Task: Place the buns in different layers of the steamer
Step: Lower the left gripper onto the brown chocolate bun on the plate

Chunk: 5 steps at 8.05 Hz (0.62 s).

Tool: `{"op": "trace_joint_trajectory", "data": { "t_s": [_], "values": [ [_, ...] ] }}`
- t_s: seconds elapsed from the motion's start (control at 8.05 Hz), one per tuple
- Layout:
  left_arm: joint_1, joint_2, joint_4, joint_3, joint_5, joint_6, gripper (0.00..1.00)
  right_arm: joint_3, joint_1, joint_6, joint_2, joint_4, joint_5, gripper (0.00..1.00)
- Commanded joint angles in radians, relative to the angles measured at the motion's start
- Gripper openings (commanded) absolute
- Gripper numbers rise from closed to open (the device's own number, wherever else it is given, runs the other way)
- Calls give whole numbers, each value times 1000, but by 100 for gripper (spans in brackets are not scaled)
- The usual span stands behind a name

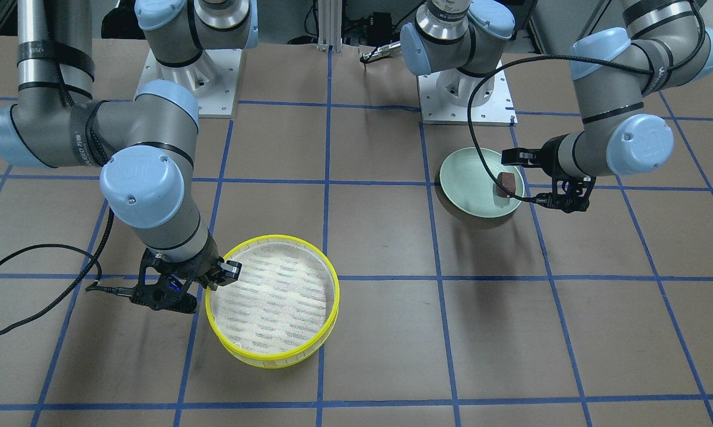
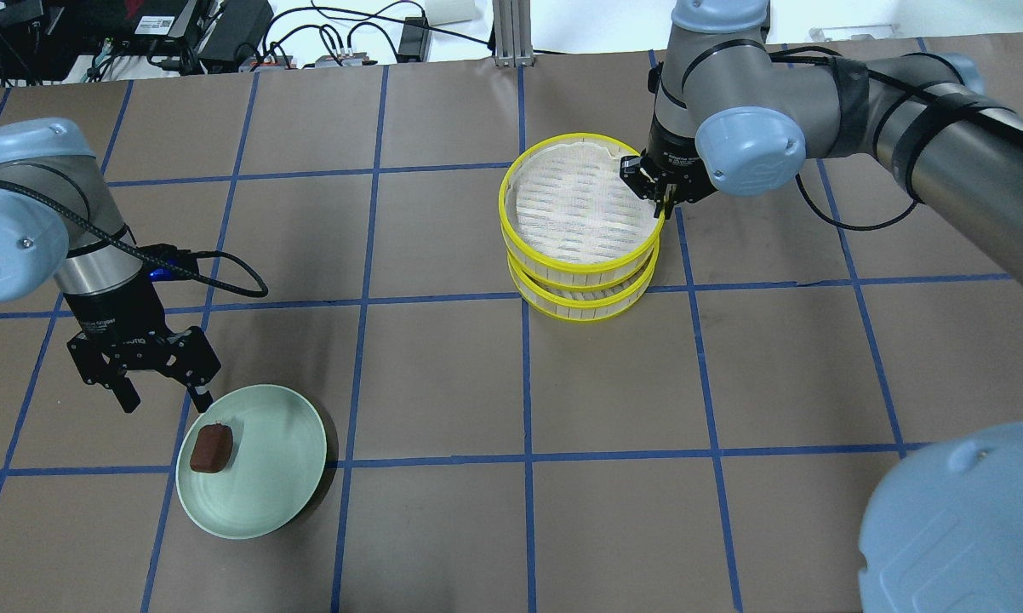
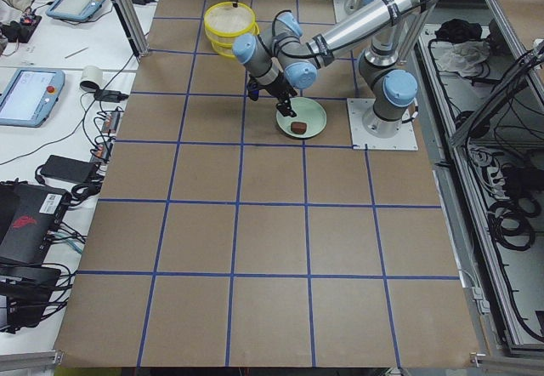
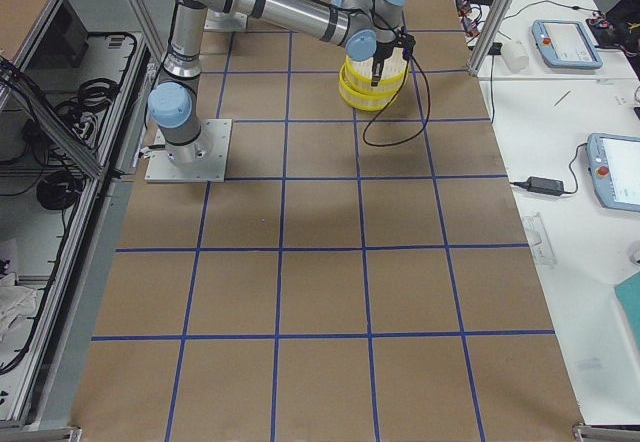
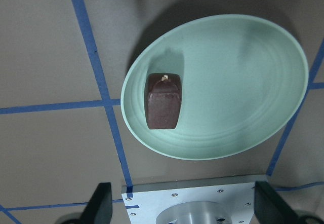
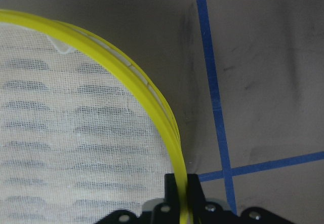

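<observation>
The dark reddish-brown bun point(image 2: 211, 447) lies on the pale green plate point(image 2: 277, 464), near its left edge; it also shows in the left wrist view point(image 5: 163, 101). My left gripper point(image 2: 162, 392) is open and empty, just above and behind the plate's left rim. The yellow-rimmed steamer has its upper tray point(image 2: 576, 203) sitting slightly offset on the lower tray point(image 2: 588, 304). My right gripper point(image 2: 656, 191) is shut on the upper tray's rim point(image 6: 152, 95) at its right side. The upper tray's white slatted base looks empty. The pale cream-white bun is hidden.
Brown paper with blue tape grid lines point(image 2: 524, 366) covers the table. The two arm bases point(image 1: 463, 95) stand at the robot side. Cables and electronics point(image 2: 222, 34) lie beyond the table's far edge.
</observation>
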Motion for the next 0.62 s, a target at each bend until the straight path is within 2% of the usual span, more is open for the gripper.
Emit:
{"op": "trace_joint_trajectory", "data": {
  "t_s": [0.0, 0.25, 0.5],
  "values": [
    [18, -65, 39, -39, 5, -4, 97, 22, -1, -5, 1, 5, -1, 10],
    [20, -121, 81, -45, 5, -5, 97, 23, -1, -22, 1, 6, -2, 10],
    [20, -169, 95, -45, 4, -7, 90, 22, -1, -41, -1, -1, -13, 10]
  ]
}}
